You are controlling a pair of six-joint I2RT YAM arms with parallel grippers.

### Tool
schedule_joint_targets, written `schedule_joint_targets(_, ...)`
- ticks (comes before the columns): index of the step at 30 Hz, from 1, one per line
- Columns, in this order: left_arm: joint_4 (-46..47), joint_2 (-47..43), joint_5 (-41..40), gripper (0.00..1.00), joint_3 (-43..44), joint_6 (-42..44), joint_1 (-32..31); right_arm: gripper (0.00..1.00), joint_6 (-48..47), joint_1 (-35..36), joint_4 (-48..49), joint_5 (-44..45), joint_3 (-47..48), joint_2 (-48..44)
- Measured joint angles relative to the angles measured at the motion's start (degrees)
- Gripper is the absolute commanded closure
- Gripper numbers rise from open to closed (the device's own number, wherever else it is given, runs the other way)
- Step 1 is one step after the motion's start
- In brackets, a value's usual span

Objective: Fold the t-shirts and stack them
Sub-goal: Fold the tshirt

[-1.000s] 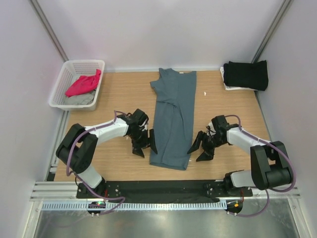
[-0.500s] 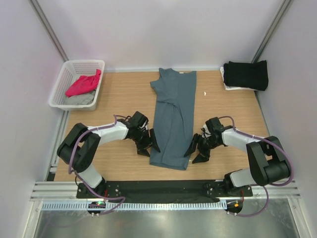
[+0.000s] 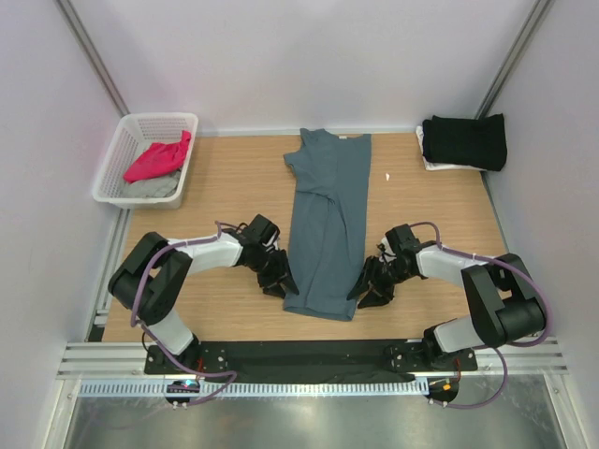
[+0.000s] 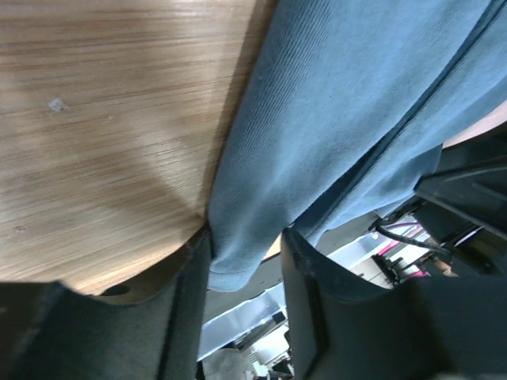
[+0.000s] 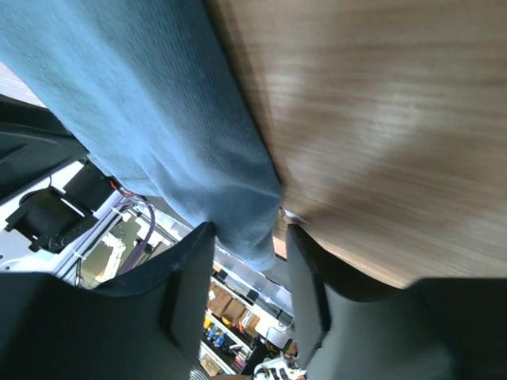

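Left gripper (image 3: pixel 278 278) reached blue-grey shirt (image 3: pixel 326 224); basket (image 3: pixel 111 161) holds magenta shirt (image 3: pixel 154 161).

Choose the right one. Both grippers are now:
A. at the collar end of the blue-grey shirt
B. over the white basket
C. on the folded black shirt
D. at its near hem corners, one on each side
D: the left gripper and right gripper flank the near hem of the blue-grey shirt, and both wrist views show its cloth between their fingers.
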Motion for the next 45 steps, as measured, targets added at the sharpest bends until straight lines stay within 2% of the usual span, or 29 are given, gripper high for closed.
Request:
schedule_joint_targets(1,0.2,0.0,0.1,0.61,-0.2,-0.2,-0.1,0.56,0.1,0.0,0.4,-0.1,-0.1,0.1)
schedule_joint_targets(6,1.4,0.2,0.6,0.81,-1.4,-0.9,-0.9,0.73,0.2,0.0,2.4,-0.4,-0.5,0.3)
schedule_joint_targets(9,2.3,0.4,0.9,0.97,-2.0,-1.3,-1.5,0.84,0.3,0.0,3.6,-1.1,-0.8,0.3)
schedule_joint_targets(10,2.6,0.5,0.8,1.00,-2.1,-1.5,-1.8,0.87,0.3,0.0,3.9,-1.4,-0.9,0.3)
schedule_joint_targets(12,3.0,0.6,0.9,1.00,-2.1,-1.8,-2.3,0.98,0.0,0.0,4.0,-1.5,-0.9,0.3)
schedule_joint_targets(21,2.0,0.6,0.2,1.00,0.5,0.1,-4.1,0.98,-5.3,-1.1,-4.8,0.6,1.2,-6.2)
schedule_joint_targets(28,-2.0,-2.8,-0.8,1.00,6.9,6.8,-4.6,0.98,-10.5,-3.1,-12.0,2.3,7.6,-8.1)
schedule_joint_targets(34,-6.1,-5.8,-2.3,1.00,13.8,12.7,-4.3,0.98,-13.8,-4.8,-16.3,3.7,16.7,-7.7)
schedule_joint_targets(40,-8.6,-4.9,-2.0,1.00,21.0,15.9,0.5,0.98,-14.7,-7.1,-16.0,3.9,29.1,-1.4)
schedule_joint_targets(45,-9.3,2.3,-1.2,1.00,30.2,19.0,5.6,0.98,-14.6,-9.0,-13.2,3.8,37.9,6.8)
